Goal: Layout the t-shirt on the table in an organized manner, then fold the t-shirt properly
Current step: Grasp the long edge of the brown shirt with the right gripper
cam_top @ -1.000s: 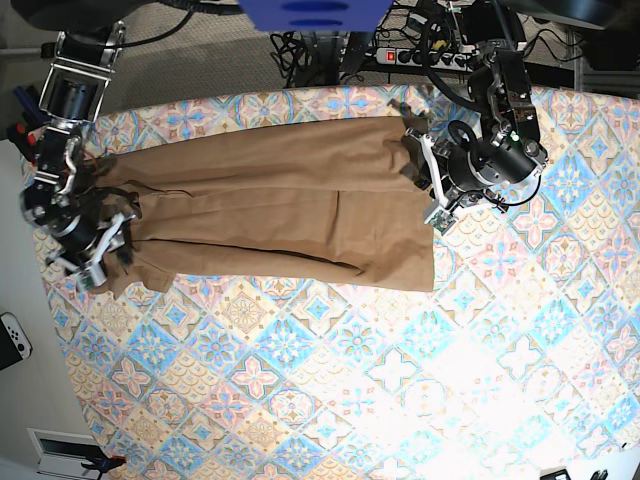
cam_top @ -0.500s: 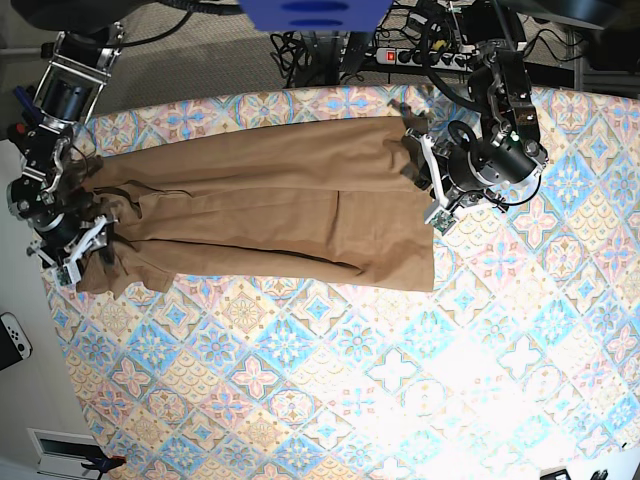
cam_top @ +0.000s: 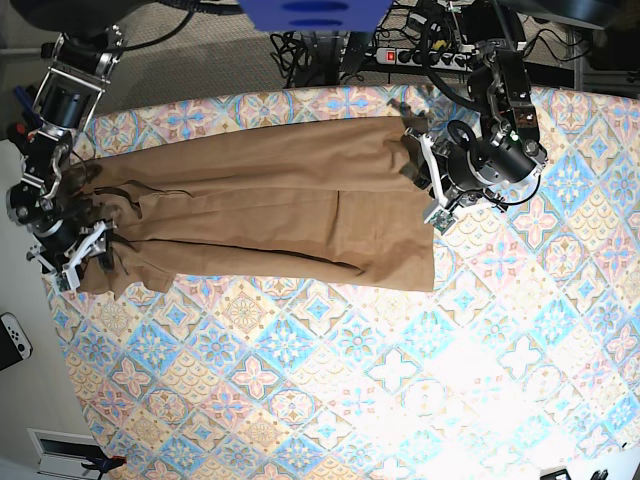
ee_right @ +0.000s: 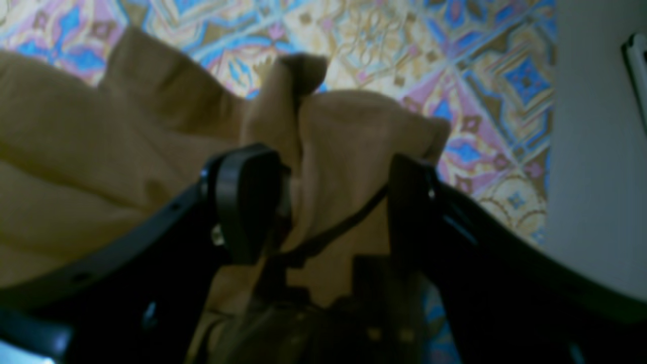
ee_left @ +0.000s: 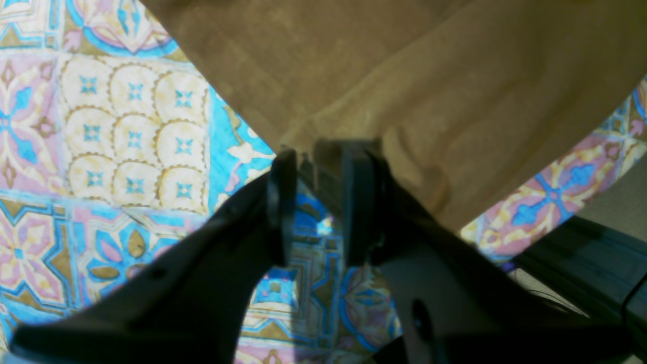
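Observation:
The tan t-shirt (cam_top: 270, 205) lies stretched sideways across the far half of the patterned table (cam_top: 330, 380), folded lengthwise. My left gripper (cam_top: 428, 195) sits at its right end. In the left wrist view its narrow jaws (ee_left: 313, 156) hang part open over the t-shirt's edge (ee_left: 404, 76). My right gripper (cam_top: 78, 255) is at the shirt's left end, near the table's left edge. In the right wrist view it (ee_right: 328, 162) stands open, with a loose bunch of the t-shirt (ee_right: 354, 131) between the fingers.
A power strip with cables (cam_top: 420, 55) and a blue object (cam_top: 315, 12) are behind the table's far edge. A white controller (cam_top: 12, 338) lies on the floor at the left. The pale floor (ee_right: 596, 151) shows just past the table's edge beside my right gripper.
My right arm has moved outward toward the table's left edge, and its jaws have spread wider. The left arm has stayed still.

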`<state>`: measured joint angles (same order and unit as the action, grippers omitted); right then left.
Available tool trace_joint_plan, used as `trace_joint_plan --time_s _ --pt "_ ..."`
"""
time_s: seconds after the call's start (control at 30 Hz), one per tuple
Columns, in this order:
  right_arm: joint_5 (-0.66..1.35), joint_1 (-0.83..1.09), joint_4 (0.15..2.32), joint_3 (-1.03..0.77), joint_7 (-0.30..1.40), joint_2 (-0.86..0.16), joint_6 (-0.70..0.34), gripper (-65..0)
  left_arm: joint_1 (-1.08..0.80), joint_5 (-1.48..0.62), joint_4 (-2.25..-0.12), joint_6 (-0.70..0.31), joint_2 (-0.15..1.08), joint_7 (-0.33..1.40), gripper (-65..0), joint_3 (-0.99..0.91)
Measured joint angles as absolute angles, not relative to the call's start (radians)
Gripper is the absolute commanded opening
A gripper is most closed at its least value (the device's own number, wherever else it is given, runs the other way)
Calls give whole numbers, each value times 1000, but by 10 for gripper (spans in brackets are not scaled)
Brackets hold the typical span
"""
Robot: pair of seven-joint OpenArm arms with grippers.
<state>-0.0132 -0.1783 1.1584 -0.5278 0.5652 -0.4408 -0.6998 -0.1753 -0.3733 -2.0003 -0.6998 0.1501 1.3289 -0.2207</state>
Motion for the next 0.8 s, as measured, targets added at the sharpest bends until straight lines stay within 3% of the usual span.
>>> trace_joint_plan --time_s 0.23,0.5,0.8 --pt "-2 -248 1166 -401 544 -442 -702 -291 -175 -374 -2000 -700 150 1329 -494 -221" --pt "-6 -245 1150 -386 546 -444 -700 -291 -178 -377 -2000 -700 150 1329 -494 -221" --pt "-7 -292 993 -341 446 -445 -697 -291 -178 -377 -2000 -700 150 1329 -494 -221"
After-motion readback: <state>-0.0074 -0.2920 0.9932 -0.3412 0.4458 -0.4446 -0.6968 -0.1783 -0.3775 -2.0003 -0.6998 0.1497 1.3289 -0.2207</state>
